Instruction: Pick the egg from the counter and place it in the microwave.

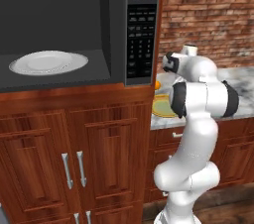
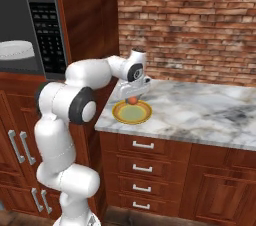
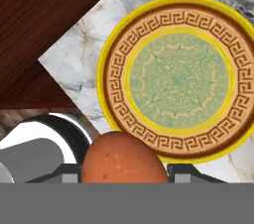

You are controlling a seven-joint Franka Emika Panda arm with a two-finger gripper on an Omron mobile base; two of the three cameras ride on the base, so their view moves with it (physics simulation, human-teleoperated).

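The egg (image 3: 124, 161), smooth and orange-brown, sits between my two dark fingertips at the bottom of the hand view. My gripper (image 2: 134, 95) is shut on the egg (image 2: 132, 101) and holds it just above a yellow patterned plate (image 2: 132, 112) at the left end of the marbled counter (image 2: 200, 110). The microwave (image 1: 141, 34) stands to the left in the cabinet wall. Its cavity shows open, with the white round plate (image 1: 48, 62) inside. My forearm hides the hand in the left base view.
The yellow plate (image 3: 176, 77) has a brown key-pattern ring and a green centre. A small orange patch (image 1: 157, 85) peeks out beside the microwave's right edge; I cannot tell what it is. A brick wall (image 2: 190, 25) backs the counter. Drawers (image 2: 142, 145) sit below it.
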